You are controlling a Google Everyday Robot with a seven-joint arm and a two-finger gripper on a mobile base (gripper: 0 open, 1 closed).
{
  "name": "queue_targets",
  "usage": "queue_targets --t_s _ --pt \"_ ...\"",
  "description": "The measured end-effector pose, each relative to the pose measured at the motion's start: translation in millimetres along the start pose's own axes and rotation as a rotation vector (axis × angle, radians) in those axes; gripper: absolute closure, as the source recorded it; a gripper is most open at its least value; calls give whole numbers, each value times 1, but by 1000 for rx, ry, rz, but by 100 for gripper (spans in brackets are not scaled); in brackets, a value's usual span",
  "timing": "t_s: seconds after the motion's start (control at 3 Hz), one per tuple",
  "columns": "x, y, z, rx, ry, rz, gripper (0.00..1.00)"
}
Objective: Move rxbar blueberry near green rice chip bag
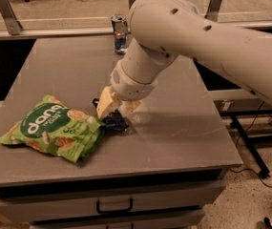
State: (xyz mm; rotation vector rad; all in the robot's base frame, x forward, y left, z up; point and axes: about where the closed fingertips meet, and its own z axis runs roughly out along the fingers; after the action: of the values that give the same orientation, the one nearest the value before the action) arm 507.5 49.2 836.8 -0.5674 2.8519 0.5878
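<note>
Low over the bench [183,128], in the camera view, the hand [116,111] is opening over the rxbar blueberry [115,124], just beside the green rice chip bag [49,128]. Any further leftward travel could shove the bag.

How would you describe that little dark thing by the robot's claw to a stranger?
On the grey table, look beside the green rice chip bag. Directly under the claw lies the rxbar blueberry: small, flat and dark navy, unlike the bright bag or the upright can.
</note>
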Motion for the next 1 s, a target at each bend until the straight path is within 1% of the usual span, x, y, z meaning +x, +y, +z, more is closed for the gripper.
queue_targets --t_s 0.33,0.67,1.0 --pt "4 16 1 -24 -7 6 13" --pt "3 18 -9 -10 -47 16 0" --pt "-9 5 -35 45 -132 49 0"
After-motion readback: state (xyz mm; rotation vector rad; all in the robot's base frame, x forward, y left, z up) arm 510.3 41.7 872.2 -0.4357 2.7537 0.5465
